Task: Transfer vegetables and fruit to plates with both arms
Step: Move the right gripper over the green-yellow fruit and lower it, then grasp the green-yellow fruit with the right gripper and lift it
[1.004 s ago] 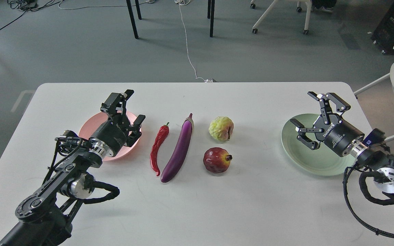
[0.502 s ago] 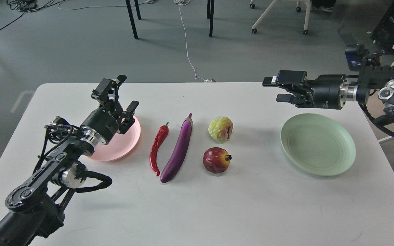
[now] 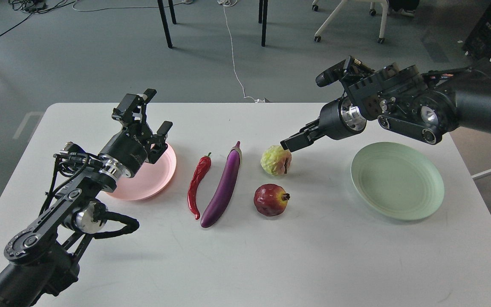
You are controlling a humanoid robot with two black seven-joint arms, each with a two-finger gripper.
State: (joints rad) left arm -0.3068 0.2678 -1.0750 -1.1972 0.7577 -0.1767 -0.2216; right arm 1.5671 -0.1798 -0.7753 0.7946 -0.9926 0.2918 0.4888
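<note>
The red chili pepper [image 3: 196, 185] and the purple eggplant [image 3: 224, 183] lie side by side at the table's middle. The yellow-green fruit [image 3: 274, 162] sits to their right, with the dark-red pomegranate [image 3: 270, 199] in front of it. The pink plate [image 3: 154, 181] is on the left and the green plate [image 3: 397, 181] on the right; both are empty. My left gripper [image 3: 155, 111] is open above the pink plate's far edge. My right gripper [image 3: 286, 145] reaches in from the right, its tip at the top right of the yellow-green fruit. Its fingers overlap, seen from the side.
The white table [image 3: 245, 256] has rounded corners and its far edge runs just behind the grippers. Beyond it are chair legs [image 3: 166, 25], a white cable [image 3: 232, 55] on the grey floor and an office chair base [image 3: 348, 21].
My right arm has swung from over the green plate, up behind the table, then left and down to the yellow-green fruit. My left gripper has lifted and shifted slightly back over the pink plate.
</note>
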